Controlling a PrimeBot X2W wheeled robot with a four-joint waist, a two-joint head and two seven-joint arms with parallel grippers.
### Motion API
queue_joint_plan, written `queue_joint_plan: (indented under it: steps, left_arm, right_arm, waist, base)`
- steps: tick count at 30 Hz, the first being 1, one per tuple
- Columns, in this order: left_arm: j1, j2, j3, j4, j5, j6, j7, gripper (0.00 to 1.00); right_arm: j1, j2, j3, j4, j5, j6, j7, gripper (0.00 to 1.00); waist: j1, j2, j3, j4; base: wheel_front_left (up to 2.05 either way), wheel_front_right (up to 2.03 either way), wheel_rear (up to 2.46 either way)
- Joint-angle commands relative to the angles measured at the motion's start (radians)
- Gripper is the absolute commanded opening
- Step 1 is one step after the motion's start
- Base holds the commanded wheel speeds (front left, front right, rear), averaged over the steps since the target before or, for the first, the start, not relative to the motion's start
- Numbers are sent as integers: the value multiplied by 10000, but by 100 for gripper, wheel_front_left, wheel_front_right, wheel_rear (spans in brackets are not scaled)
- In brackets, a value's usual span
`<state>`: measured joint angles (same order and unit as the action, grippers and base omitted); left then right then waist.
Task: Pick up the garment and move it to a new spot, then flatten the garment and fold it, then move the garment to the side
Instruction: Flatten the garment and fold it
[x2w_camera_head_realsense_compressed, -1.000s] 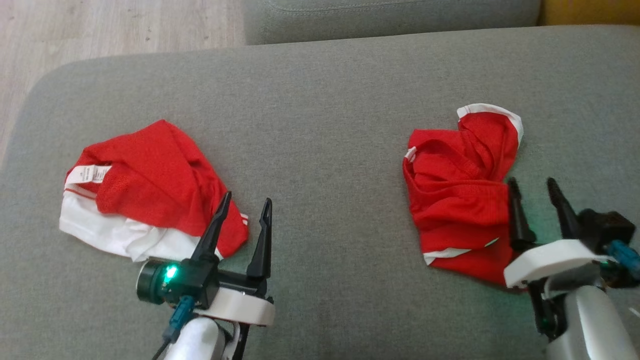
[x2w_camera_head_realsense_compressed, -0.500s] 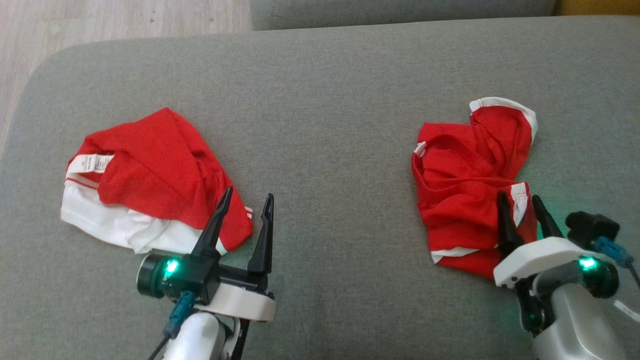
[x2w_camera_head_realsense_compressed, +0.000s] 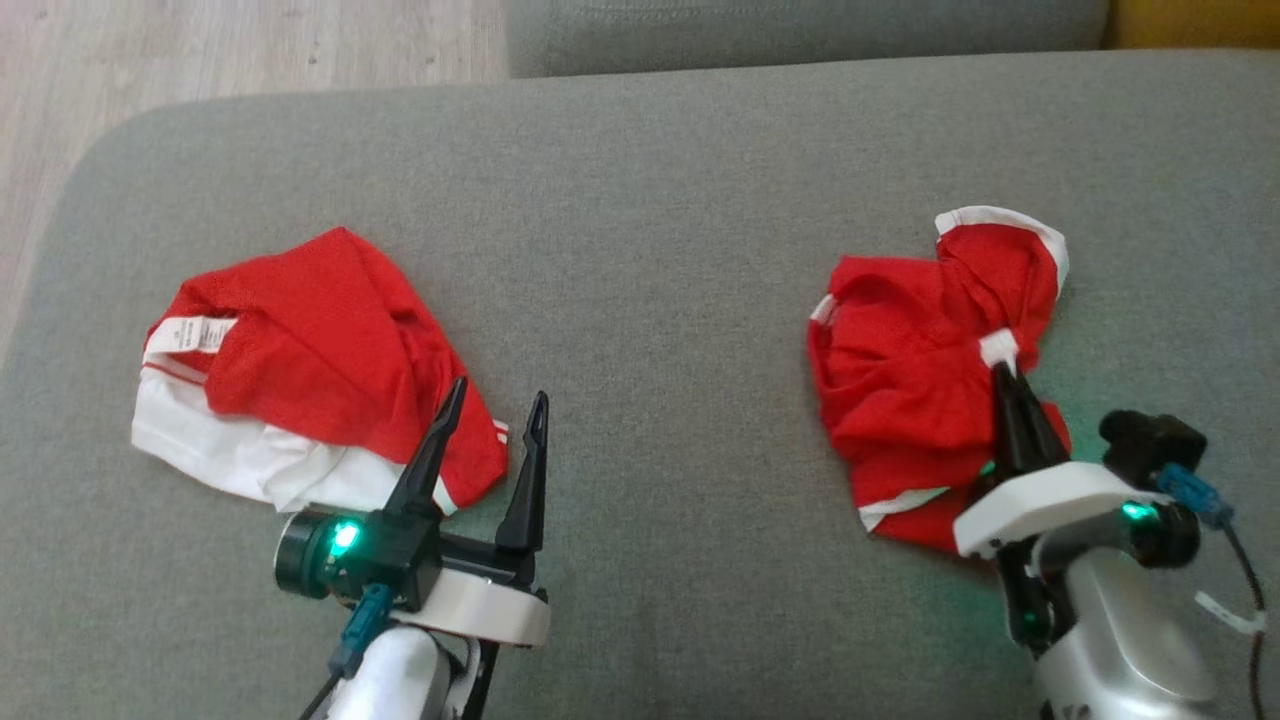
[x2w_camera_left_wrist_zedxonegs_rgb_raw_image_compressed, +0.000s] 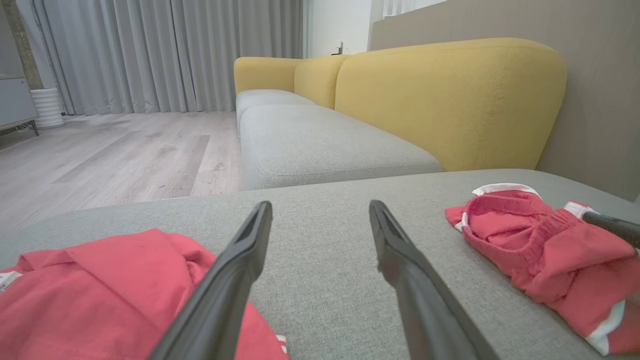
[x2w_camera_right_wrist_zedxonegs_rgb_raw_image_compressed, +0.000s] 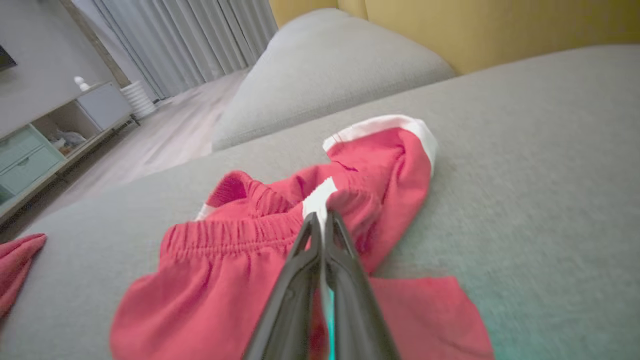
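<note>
At the frame's right, the crumpled red fabric shorts (x2w_camera_head_realsense_compressed: 900, 400) carry white hem bands. At left, the red mesh shirt (x2w_camera_head_realsense_compressed: 320, 340) shows a white panel. The woven sofa cushion (x2w_camera_head_realsense_compressed: 660, 250) is plain grey.

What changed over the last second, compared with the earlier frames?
The right gripper slid forward over the red shorts and shut on a fold with white trim, bunching the cloth there. The left gripper stayed open beside the red and white garment, which lies as before on the grey cushion.
</note>
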<state>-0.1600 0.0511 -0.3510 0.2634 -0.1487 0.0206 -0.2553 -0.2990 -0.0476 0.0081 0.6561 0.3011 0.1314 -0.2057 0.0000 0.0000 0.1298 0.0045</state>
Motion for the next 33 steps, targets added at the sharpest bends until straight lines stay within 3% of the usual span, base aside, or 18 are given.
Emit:
queue_joint_plan:
  steps: [1,8,15,21,26,27,28,33]
  left_arm:
    - [-264,-9,389,-251,82,-4,-65,100]
    - [-106,-9,379,-261,62,36,-65,100]
    - [-84,-9,290,-354,-34,94,-65,100]
    - [-125,-9,172,-360,-131,114,-65,100]
    - [-162,-9,112,-333,-211,160,-65,100]
    - [-173,-9,90,-327,-227,166,-65,100]
    - [-183,-9,70,-325,-244,176,-65,100]
    - [-187,-9,50,-325,-294,244,-65,100]
  right_arm:
    - [-385,-26,433,-457,52,-7,-184,0]
    - [-110,-26,1964,-2086,422,-7,-278,0]
    - [90,-26,4050,-3868,679,-7,609,0]
    - [-159,-26,5197,-3935,668,-7,1179,0]
    - [-417,-26,6272,-3109,725,-7,1776,0]
    - [-469,-26,6479,-2849,659,-7,1886,40]
    - [-523,-26,6667,-2630,612,-7,1911,100]
    - [-770,-26,7388,-1858,535,-7,1931,100]
  waist:
    - [0,0,-105,-39]
    - [0,0,-457,-113]
    - [0,0,-524,119]
    - [0,0,-431,457]
    - [0,0,-362,751]
    - [0,0,-354,796]
    - [0,0,-346,832]
    - [0,0,-358,851]
  base:
    - [0,0,0]
    - [0,0,0]
    - [0,0,0]
    - [0,0,0]
    - [0,0,0]
    - [0,0,0]
    - [0,0,0]
    - [0,0,0]
